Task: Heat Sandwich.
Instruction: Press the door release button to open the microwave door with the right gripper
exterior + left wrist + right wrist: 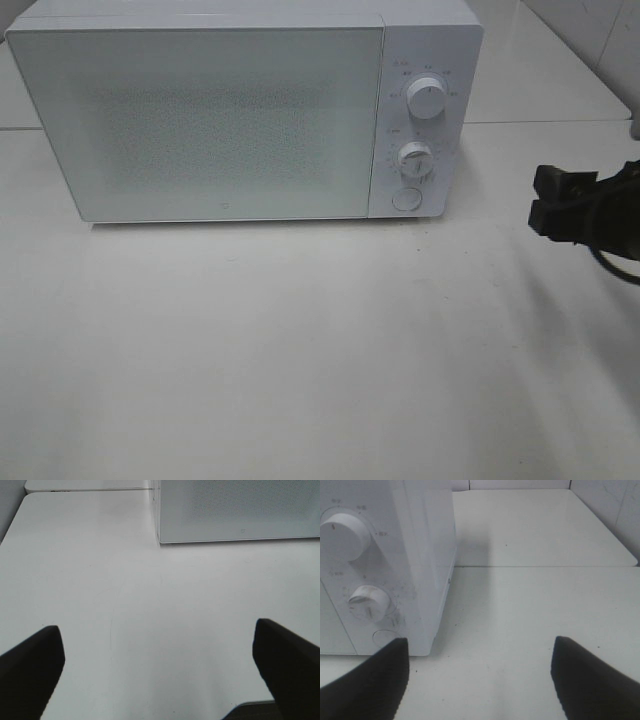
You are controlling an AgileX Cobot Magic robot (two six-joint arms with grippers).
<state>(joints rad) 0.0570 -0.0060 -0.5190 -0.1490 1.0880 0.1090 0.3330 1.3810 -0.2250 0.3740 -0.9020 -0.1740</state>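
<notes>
The microwave (240, 110) stands on the table (300, 350) with its door (200, 125) shut. The sandwich shows in no view; it may sit behind the frosted door or off to a side, and I cannot tell which.

The right gripper (542, 197) hovers above the table, well to the right of the control panel, jaws spread and holding nothing. The left gripper (157, 640) is spread and empty too, held back out of the head camera's view, facing bare table and the microwave's left corner.

The controls look like the right arm's job. If the sandwich is not yet inside, the round button (406, 199) at the foot of the panel is the likely door release. Pressing it well means bringing the jaws together first, so one firm tip meets the button squarely (an open pair could straddle it or nudge the lower knob (413, 158) just above). The push should go straight into the panel, or the light microwave may slide back.

If heating is next, the lower knob or the upper knob (427, 97) needs a centred pinch across its rim and a turn about its own axis. The left arm should stand clear of the door's swing.
</notes>
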